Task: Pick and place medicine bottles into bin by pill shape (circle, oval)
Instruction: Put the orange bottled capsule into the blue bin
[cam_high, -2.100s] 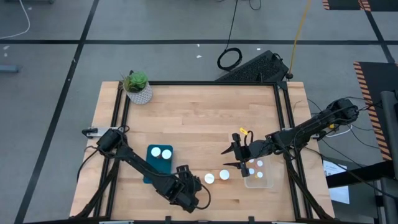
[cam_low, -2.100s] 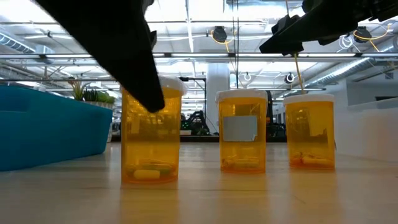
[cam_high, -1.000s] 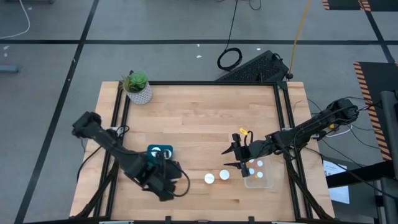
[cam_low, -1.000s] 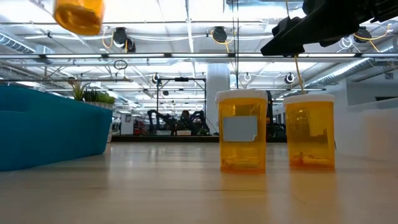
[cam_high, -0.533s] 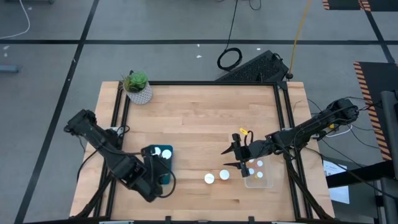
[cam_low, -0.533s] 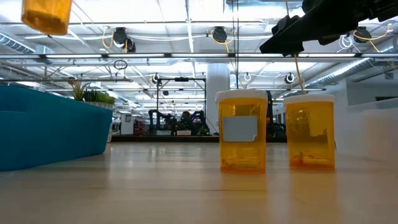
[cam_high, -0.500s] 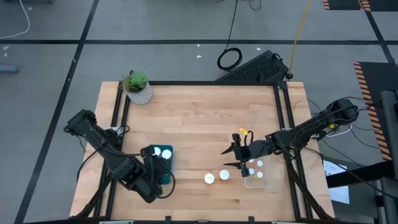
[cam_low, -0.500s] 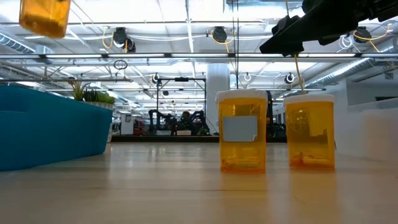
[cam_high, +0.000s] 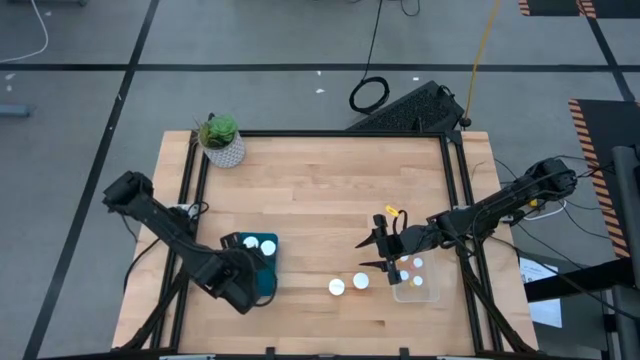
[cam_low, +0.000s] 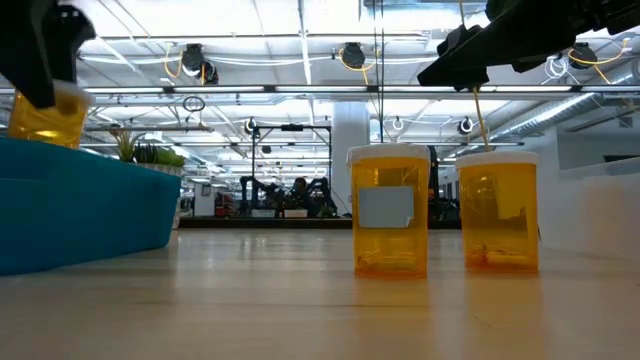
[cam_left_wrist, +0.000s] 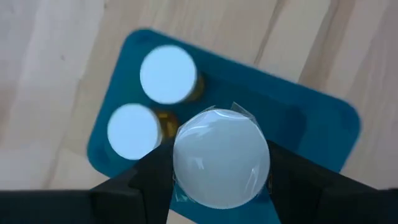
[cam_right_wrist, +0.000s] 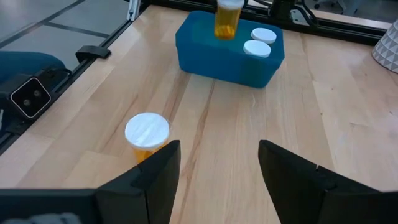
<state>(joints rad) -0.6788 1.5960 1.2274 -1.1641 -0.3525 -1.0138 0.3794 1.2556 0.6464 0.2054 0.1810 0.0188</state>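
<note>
No text, brand, number or sign can be read in any view. The only label in sight is a pale rectangular sticker on the nearer translucent orange pill bottle with a white cap (cam_low: 390, 210), standing on the wooden counter (cam_low: 320, 310) at about 3 o'clock from the blue plastic bin (cam_low: 85, 215); its face shows no legible print.
</note>
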